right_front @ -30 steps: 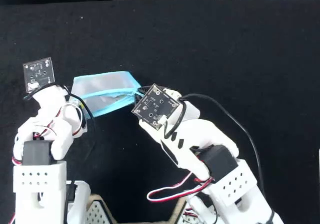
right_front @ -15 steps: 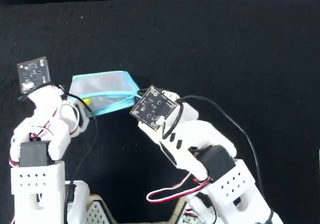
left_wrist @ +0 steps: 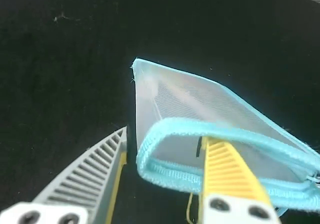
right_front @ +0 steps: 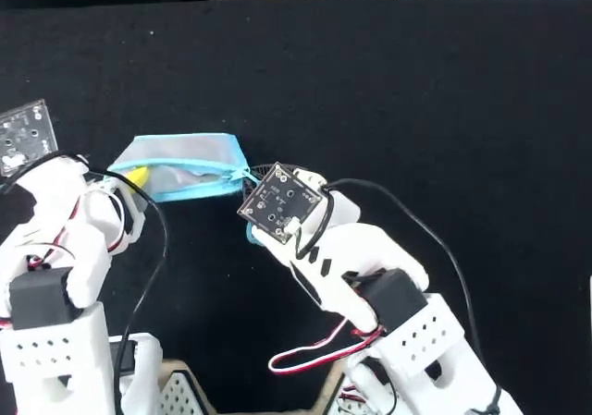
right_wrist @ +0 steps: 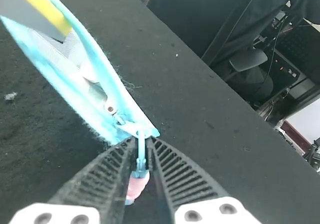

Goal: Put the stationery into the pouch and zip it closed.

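Black table [right_front: 416, 82]: pouch [right_front: 180, 153] zip pull [right_wrist: 141, 158] in R gripper [right_wrist: 142, 142]

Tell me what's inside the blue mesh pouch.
One yellow finger of the left claw sits in the pouch mouth. Through the mesh a pale, silvery shape shows; the fabric hides what it is and anything beneath.

The right tool [right_wrist: 142, 143] seems clamped on the zipper pull [right_wrist: 141, 156] at the blue pouch's [right_wrist: 95, 112] corner.
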Motion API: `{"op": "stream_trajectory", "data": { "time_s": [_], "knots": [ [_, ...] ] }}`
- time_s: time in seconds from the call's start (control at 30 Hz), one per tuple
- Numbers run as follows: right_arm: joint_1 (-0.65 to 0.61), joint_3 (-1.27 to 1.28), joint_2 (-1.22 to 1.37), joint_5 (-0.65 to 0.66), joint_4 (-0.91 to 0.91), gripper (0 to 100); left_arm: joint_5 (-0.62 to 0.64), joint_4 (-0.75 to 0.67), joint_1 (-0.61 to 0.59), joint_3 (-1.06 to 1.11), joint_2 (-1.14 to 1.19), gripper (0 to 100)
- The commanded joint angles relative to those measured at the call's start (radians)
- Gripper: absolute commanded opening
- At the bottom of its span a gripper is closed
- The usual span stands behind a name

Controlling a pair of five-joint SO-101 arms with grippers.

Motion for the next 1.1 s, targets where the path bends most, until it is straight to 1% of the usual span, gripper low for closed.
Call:
{"op": "stream_trajectory", "data": {
  "time_s": [0.0,0.1,0.23,0.33,0.5,0.6,0.67,0.77,0.9,1.0,1.07],
  "knots": [
    [-0.012,-0.007,-0.015,0.002,-0.028,1.1,-0.009,0.003,-0.002,-0.081,-0.015,24],
    [-0.012,-0.007,-0.015,0.002,-0.026,1.1,-0.009,0.006,-0.010,-0.099,-0.048,24],
    [-0.012,-0.005,-0.015,0.002,-0.026,1.1,-0.011,0.006,-0.015,-0.088,-0.175,24],
    [-0.012,-0.005,-0.015,0.002,-0.026,1.1,-0.011,-0.009,-0.045,-0.041,-0.308,24],
    [-0.012,-0.005,-0.015,0.002,-0.026,1.1,-0.017,-0.087,-0.073,0.093,-0.545,24],
    [-0.012,-0.005,-0.015,0.002,-0.026,1.1,-0.092,-0.123,-0.054,0.174,-0.647,24],
    [-0.012,-0.005,-0.015,0.002,-0.026,1.1,-0.133,-0.126,-0.012,0.206,-0.674,24],
    [-0.012,-0.007,-0.015,0.002,-0.026,1.1,-0.212,-0.117,0.125,0.234,-0.663,24],
    [-0.012,-0.008,-0.015,0.002,-0.026,1.1,-0.325,-0.026,0.328,0.216,-0.577,24],
    [-0.012,-0.008,-0.015,0.002,-0.026,1.1,-0.419,0.061,0.407,0.159,-0.477,24],
    [-0.012,-0.008,-0.015,0.002,-0.026,1.1,-0.450,0.117,0.438,0.113,-0.423,24]
  ]
}}
